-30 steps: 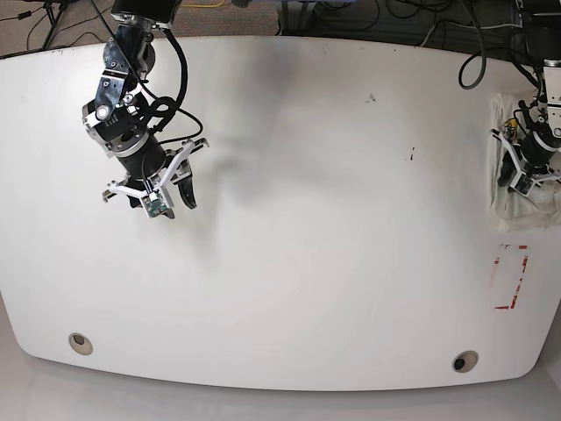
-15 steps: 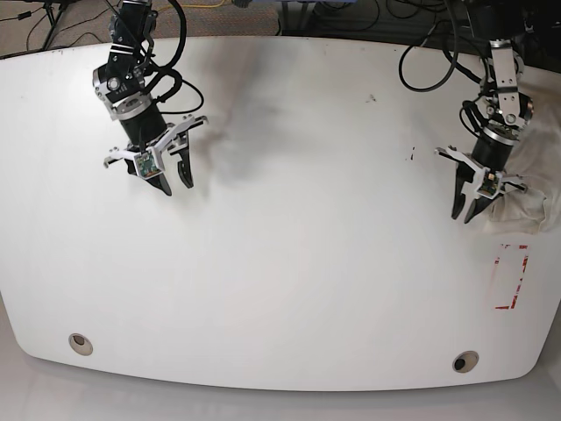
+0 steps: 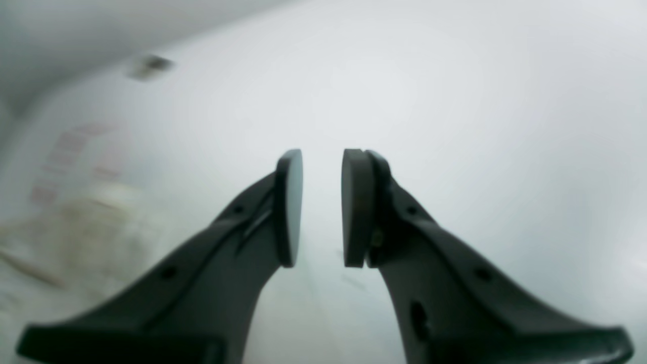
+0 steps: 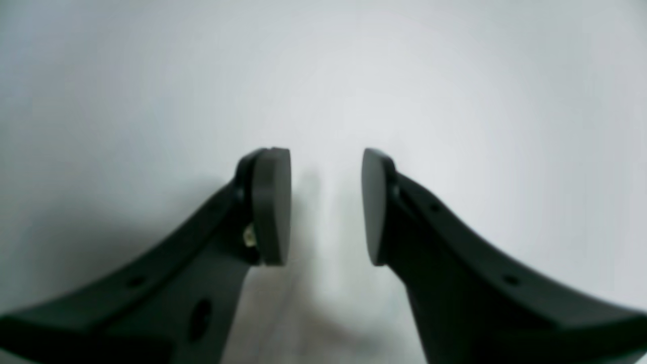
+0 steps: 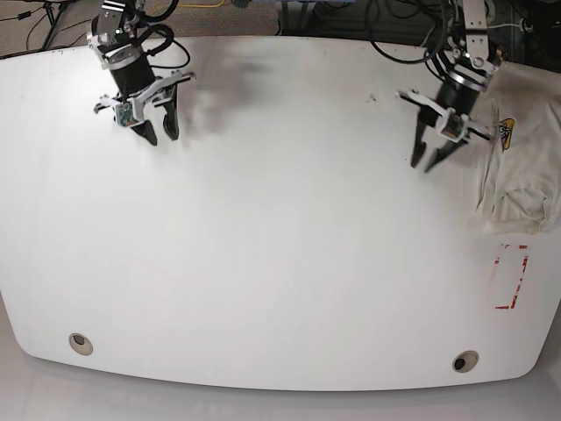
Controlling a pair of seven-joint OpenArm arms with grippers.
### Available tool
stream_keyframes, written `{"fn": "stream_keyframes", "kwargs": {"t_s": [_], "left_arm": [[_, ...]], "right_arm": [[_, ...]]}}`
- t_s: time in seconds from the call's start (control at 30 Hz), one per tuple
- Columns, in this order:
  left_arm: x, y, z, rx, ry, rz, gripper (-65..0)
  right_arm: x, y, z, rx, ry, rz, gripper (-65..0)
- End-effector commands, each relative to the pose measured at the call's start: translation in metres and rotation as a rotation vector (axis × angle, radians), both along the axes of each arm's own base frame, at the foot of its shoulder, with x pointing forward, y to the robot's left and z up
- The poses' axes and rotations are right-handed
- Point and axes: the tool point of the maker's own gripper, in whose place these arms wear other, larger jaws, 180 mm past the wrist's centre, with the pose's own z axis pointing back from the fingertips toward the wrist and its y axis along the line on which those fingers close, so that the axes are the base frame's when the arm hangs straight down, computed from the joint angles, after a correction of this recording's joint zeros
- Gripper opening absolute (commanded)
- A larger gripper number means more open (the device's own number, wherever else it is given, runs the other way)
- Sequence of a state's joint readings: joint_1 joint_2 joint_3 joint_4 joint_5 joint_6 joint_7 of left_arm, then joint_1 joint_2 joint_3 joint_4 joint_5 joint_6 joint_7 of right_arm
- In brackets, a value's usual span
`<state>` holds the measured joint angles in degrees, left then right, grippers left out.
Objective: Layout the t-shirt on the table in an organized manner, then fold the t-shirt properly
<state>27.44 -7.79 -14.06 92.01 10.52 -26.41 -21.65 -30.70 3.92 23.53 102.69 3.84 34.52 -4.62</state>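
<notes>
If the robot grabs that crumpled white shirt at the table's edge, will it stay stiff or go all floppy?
Probably floppy: the crumpled white t-shirt already lies in soft folds and wrinkles. It looks thin, so likely light. Pinched at one spot, the rest would probably dangle and drag across the smooth white table rather than lift flat.

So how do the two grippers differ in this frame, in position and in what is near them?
The left gripper hangs over the table beside the bunched t-shirt; the right gripper is at the opposite far corner with only bare tabletop around it. The left wrist view shows blurred fabric and red tape to one side; the right wrist view shows only white surface. Both are open and hold nothing.
</notes>
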Motion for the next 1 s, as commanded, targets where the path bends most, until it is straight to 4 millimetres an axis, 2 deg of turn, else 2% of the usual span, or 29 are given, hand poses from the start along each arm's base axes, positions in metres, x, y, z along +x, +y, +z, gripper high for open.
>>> {"fn": "stream_keyframes", "kwargs": {"t_s": [0.0,0.1,0.2,0.23,0.27,0.5,0.57,0.67,0.8,0.97], "left_arm": [[-0.013,-0.005,0.012,-0.036,-0.032,0.025,-52.9],[-0.039,-0.019,0.007,-0.083,0.011,0.054,-52.9],[-0.059,-0.028,0.01,-0.107,0.036,0.071,-52.9],[-0.072,-0.031,0.008,-0.111,0.063,0.076,-52.9],[-0.078,-0.032,0.008,-0.113,0.076,0.078,-52.9],[-0.153,-0.038,-0.001,-0.104,0.256,0.079,-53.1],[-0.18,-0.04,-0.006,-0.107,0.332,0.078,-53.1],[-0.208,-0.04,-0.01,-0.103,0.41,0.078,-53.1],[-0.237,-0.037,-0.016,-0.095,0.495,0.088,-53.1],[-0.273,-0.024,-0.028,-0.069,0.599,0.12,-53.1]], "right_arm": [[-0.004,0.0,0.011,0.03,-0.036,-0.008,-43.3],[-0.016,0.002,0.007,0.032,-0.011,-0.006,-43.3],[-0.027,0.005,0.004,0.04,0.016,-0.011,-43.3],[-0.033,0.007,0.003,0.047,0.026,-0.017,-43.3],[-0.036,0.008,0.002,0.05,0.032,-0.019,-43.3],[-0.077,0.014,0.001,0.04,0.114,-0.008,-43.3],[-0.096,0.015,0.0,0.036,0.156,-0.004,-43.3],[-0.121,0.016,-0.004,0.035,0.216,-0.001,-43.3],[-0.148,0.019,-0.009,0.042,0.291,0.015,-43.3],[-0.194,0.028,-0.021,0.098,0.414,0.023,-43.3]]}}
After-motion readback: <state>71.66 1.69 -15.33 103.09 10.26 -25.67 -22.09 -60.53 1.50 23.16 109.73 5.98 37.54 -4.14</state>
